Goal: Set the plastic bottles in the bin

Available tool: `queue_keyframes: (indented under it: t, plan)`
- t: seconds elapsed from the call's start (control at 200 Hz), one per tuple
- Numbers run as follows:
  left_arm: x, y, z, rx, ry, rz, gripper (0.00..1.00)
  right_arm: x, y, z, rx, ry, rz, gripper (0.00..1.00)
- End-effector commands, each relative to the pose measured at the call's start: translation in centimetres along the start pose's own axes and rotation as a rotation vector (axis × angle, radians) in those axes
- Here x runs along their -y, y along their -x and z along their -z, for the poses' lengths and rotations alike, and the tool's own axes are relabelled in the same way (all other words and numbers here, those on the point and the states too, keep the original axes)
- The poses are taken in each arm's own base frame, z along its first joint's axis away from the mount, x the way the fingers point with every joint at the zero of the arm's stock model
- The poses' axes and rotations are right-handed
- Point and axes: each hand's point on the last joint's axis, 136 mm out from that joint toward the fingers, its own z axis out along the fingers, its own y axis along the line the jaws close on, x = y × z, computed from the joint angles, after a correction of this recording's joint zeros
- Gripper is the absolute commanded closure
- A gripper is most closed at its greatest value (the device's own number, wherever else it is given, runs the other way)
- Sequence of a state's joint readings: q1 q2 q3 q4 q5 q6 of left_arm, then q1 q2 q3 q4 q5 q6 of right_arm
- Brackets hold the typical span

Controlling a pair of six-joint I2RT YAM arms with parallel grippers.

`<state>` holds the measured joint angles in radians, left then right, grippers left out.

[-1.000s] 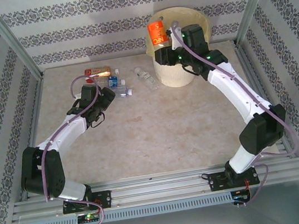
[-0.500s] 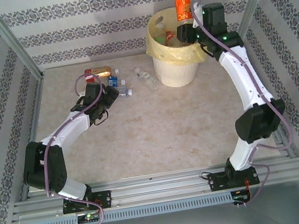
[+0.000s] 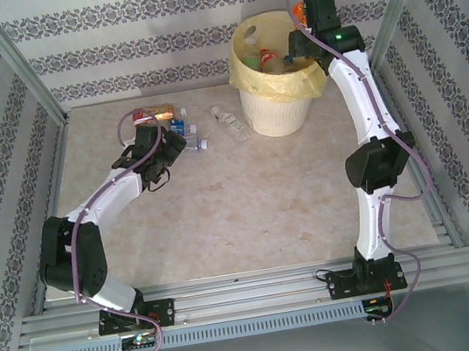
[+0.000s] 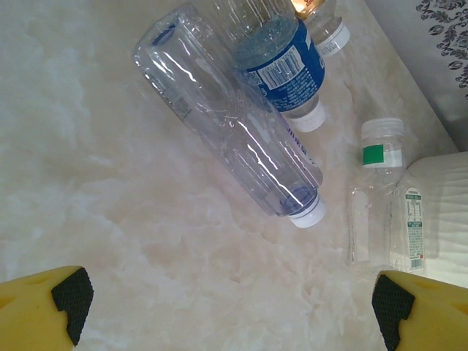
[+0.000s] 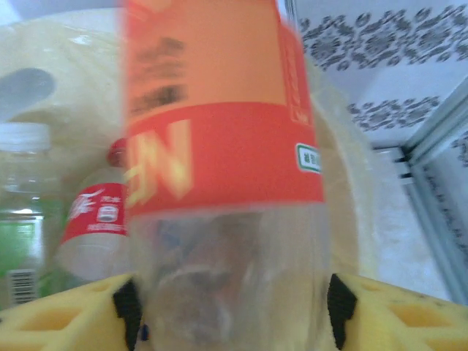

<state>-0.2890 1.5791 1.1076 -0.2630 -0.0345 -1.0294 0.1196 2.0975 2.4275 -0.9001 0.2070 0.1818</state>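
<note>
Yellow-lined bin (image 3: pixel 279 116) holding red-labelled bottle (image 5: pixel 95 219) and green-labelled bottle (image 5: pixel 22 241), orange-labelled bottle (image 5: pixel 219 146) within the right claw (image 5: pixel 230 307) above it, grip unclear, left claw (image 4: pixel 227 300) wide open over a clear bottle (image 4: pixel 234 139) on the desk (image 4: pixel 110 241)

Your left arm (image 3: pixel 106 199) and right arm (image 3: pixel 368 111) have white shells, black joints and lilac cables; yellow tool fingers (image 4: pixel 29 314) carry black pads (image 4: pixel 72 296).

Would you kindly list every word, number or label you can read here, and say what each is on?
"N": large pale letter on the orange-and-red bottle; the neighbouring letters are blurred.
Blue-labelled bottle: barcode and print, too small to read.
Green-labelled bottle: print too small to read.
Red-labelled bottle: white print, too blurred to read.
</note>
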Motion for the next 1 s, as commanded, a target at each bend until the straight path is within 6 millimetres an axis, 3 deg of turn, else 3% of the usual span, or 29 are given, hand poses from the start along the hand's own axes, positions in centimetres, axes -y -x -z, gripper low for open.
queue_keyframes:
  t: [0.0,0.22,0.5,0.779,0.994]
  plan:
    - [0.0,0.1,-0.2,0.004,0.039,-0.023,0.01,2.1,0.4,1.0,0.005,-0.092,-0.003,0.24]
    - [0.2,1.1,-0.9,0.035,0.069,-0.036,0.01,2.0,2.1,3.7,0.08,-0.097,-0.003,0.17]
    - [-1.1,3.1,-2.9,0.136,0.169,0.028,0.01,0.7,3.5,9.8,0.266,-0.014,-0.024,0.06]
    - [-1.4,3.8,-7.1,0.181,0.225,0.177,0.01,-2.8,1.9,15.6,0.422,0.24,-0.068,0.02]
    - [-3.5,4.4,-9.3,0.258,0.296,0.266,0.0,-4.2,0.6,16.9,0.405,0.318,-0.062,0.02]
